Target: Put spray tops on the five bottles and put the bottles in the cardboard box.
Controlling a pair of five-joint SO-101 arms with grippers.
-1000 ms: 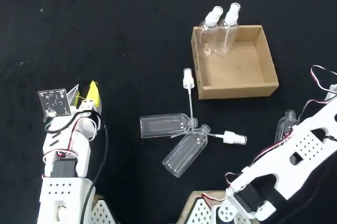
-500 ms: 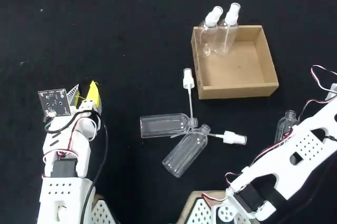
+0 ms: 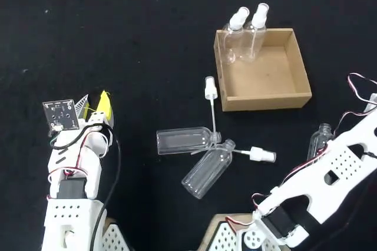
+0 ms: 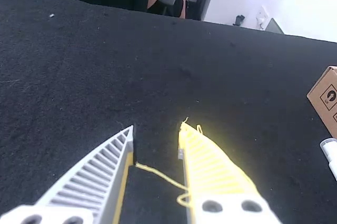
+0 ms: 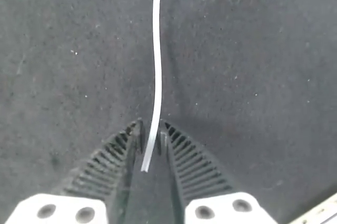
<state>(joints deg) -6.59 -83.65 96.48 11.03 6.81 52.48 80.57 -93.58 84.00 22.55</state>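
Note:
Two capped bottles (image 3: 247, 34) lean in the far left corner of the cardboard box (image 3: 268, 102). Two uncapped clear bottles (image 3: 184, 140) (image 3: 209, 168) lie at mid-table, with two loose spray tops (image 3: 210, 89) (image 3: 262, 155) beside them. A third open bottle (image 3: 320, 140) stands upright by the right arm (image 3: 330, 174). In the right wrist view my right gripper (image 5: 151, 131) is shut on a thin white dip tube (image 5: 156, 50) just above the black cloth. My left gripper (image 4: 157, 129) rests open and empty at the near left, its yellow finger (image 3: 103, 102) far from the bottles.
The black cloth (image 3: 118, 39) covers the whole table. A small circuit board (image 3: 60, 114) sits on the left arm. The box's corner (image 4: 326, 98) and a white spray top (image 4: 330, 153) lie at the edge of the left wrist view.

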